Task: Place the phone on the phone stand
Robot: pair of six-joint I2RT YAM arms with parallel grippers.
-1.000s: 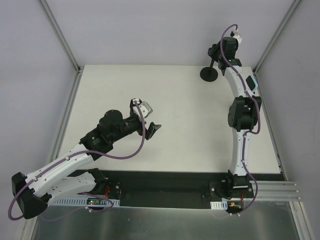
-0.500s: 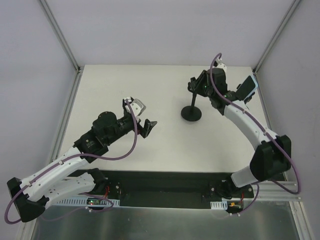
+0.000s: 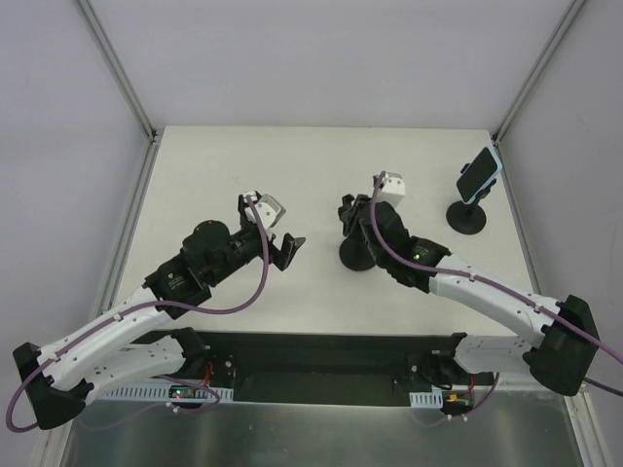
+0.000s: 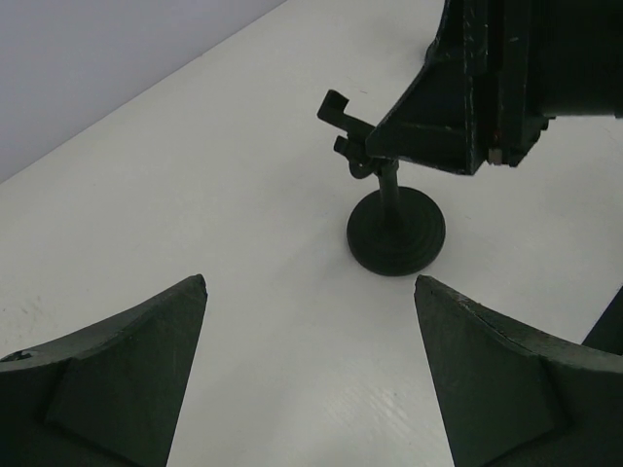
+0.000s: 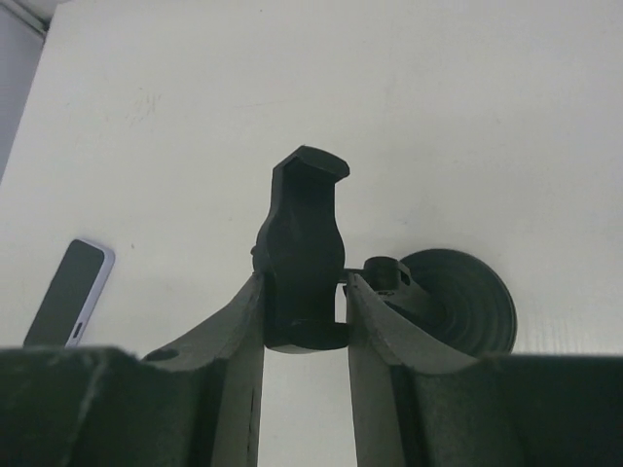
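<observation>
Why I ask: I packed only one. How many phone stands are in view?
2. The near stand is mid-table, its cradle clamped in the right gripper; the far stand is by the right edge, holding the phone. None seems hidden.

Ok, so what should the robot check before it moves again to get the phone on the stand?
1. Are the right fingers shut on the phone stand? Ok, they pinch its cradle.
2. Is the stand's base down on the table? Ok, it looks flat in the left wrist view.
3. Are the left fingers open and empty? Ok.
4. Is the phone on the held stand? Not ok. It is propped at the far right over a dark round base.
5. Is the phone loose enough to lift? Cannot tell.
</observation>
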